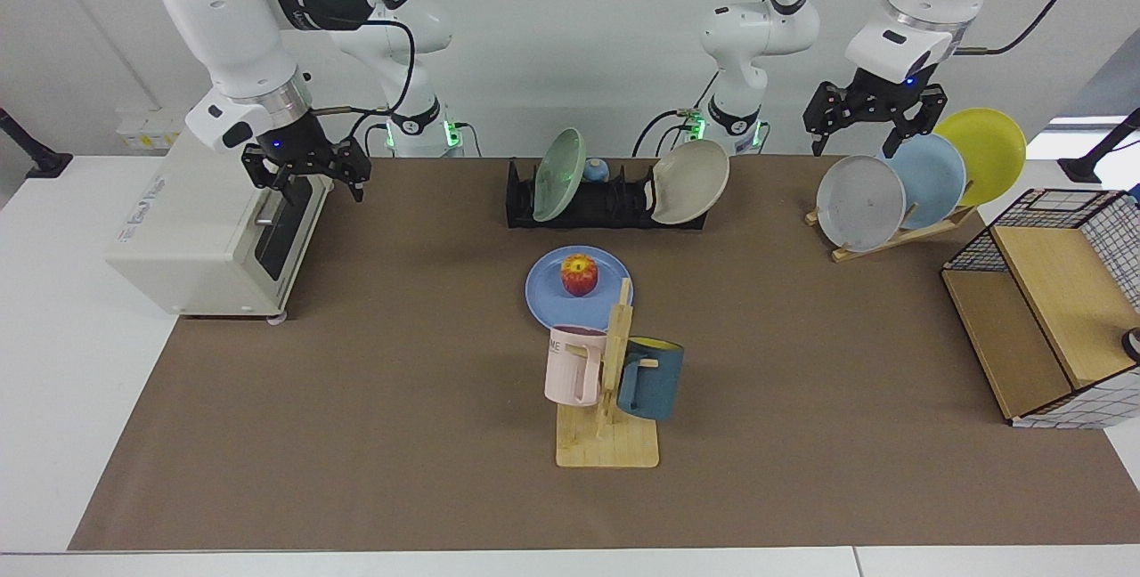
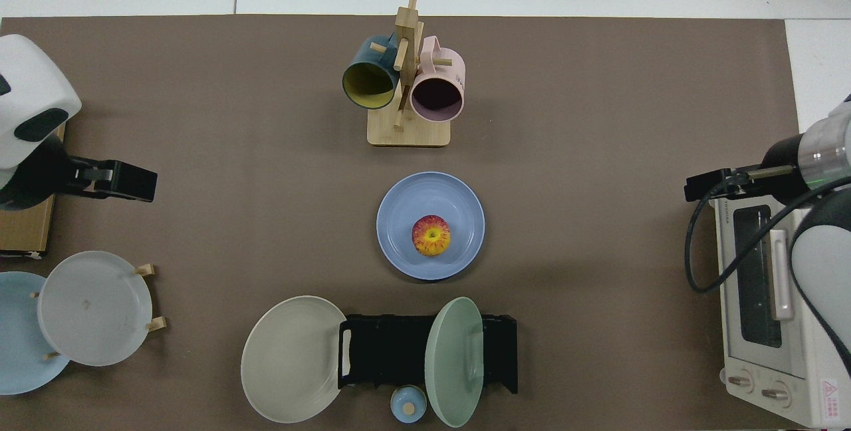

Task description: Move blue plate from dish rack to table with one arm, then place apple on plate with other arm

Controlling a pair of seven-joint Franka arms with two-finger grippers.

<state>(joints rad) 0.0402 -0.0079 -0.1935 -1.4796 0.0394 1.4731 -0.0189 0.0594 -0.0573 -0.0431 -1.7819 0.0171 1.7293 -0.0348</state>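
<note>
- Blue plate (image 1: pixel 577 289) flat on the desk (image 1: pixel 356 434), mid-desk, between the black dish rack (image 1: pixel 606 203) at its 12 and the mug tree (image 1: pixel 608 381) at its 6 in the facing view.
- Apple (image 1: pixel 579 275) sits on the plate, roughly centred; both task goals look done.
- Right claw (image 1: pixel 307 169) empty, fingers apart, raised by the toaster oven (image 1: pixel 205 239), 9 o'clock of the plate, well apart.
- Left claw (image 1: pixel 875 118) empty, fingers spread, above the wooden plate stand (image 1: pixel 891 234) at 2 o'clock; this arm waits.
- Step in hand: retreat. Best done by keeping the right claw high, clear of the oven top and its cable, no sweep toward the plate.
</note>
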